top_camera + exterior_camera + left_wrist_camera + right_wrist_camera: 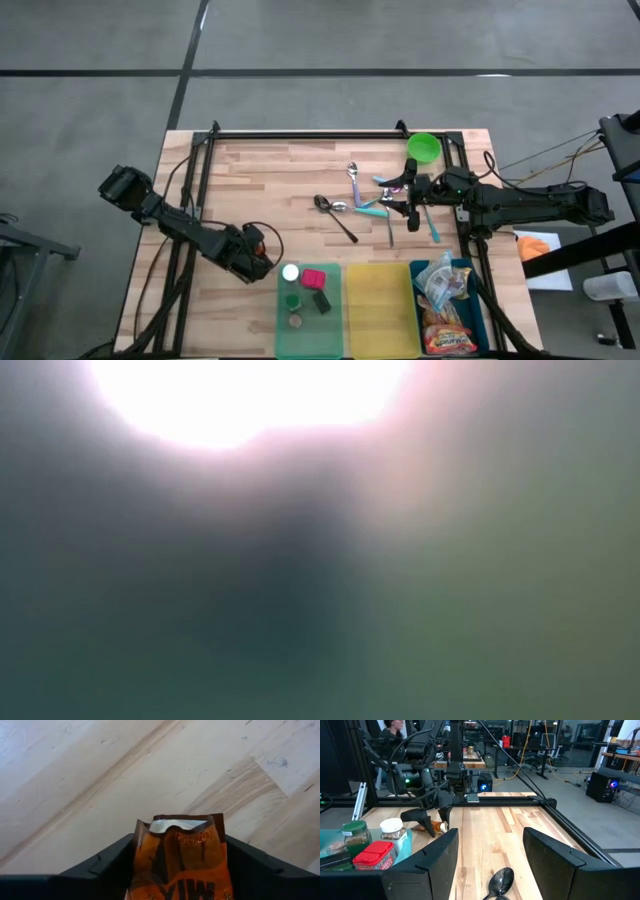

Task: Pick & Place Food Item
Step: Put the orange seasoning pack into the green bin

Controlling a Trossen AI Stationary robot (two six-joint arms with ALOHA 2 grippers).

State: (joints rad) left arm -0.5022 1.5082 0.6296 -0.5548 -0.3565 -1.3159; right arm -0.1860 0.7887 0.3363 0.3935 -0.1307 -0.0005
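One orange-brown snack packet (180,862) sits between the left gripper (177,870) fingers on the wood at lower left of the overhead frame, grip unclear, placement pending, while the right gripper (490,852) hangs open over the spoons.

The far part of the left half of the wooden surface (260,175) lies bare, open to a hand from above. Cutlery (365,200) clutters the right-centre, with the right hand (403,200) directly over it. Along the near edge, the green bin (283,310), yellow bin (378,300) and blue bin (415,272) stand side by side, blocking low passes there. The left hand (262,262) sits just beside the green bin.
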